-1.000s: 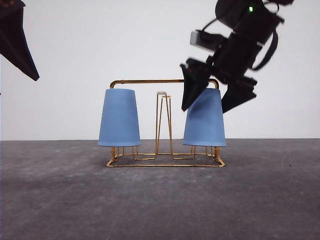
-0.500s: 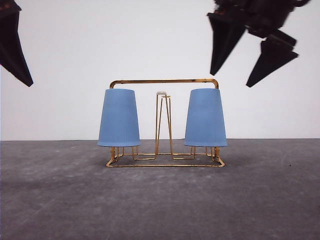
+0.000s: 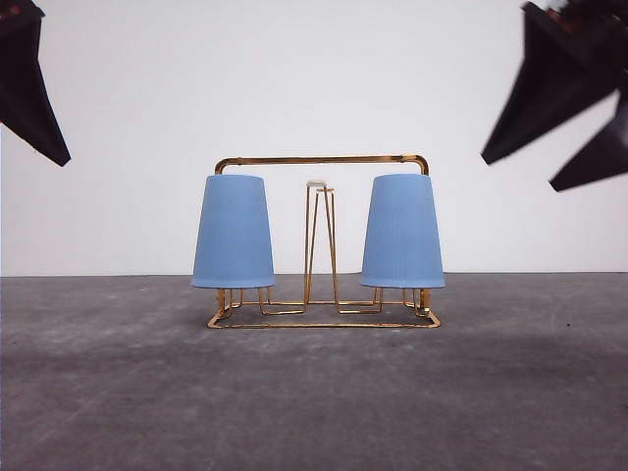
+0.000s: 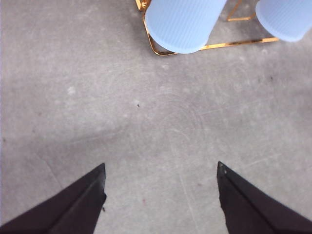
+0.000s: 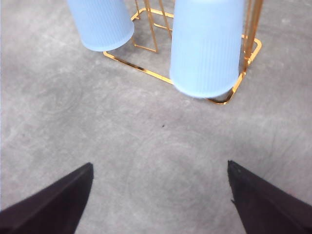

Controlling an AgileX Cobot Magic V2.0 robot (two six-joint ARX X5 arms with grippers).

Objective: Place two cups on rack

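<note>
While both cups sit upside down on the rack point(image 3: 323, 159), we hold our arms high and well away from it. The left cup point(image 3: 233, 232) covers the prongs at the rack's left end and the right cup point(image 3: 402, 232) those at its right end, each with its wide rim down near the flat wire base. Between them stands a bare hairpin prong point(image 3: 317, 245) with a white tip. The rack rests on the grey counter point(image 3: 314, 392), in front of a white wall.

Our left gripper point(image 4: 161, 181) hangs above bare counter, jaws spread wide with nothing between them; its wrist view catches the left cup and a corner of the gold base. Our right gripper point(image 5: 160, 179) is likewise spread and empty, looking down on both cups and the rack's base.
</note>
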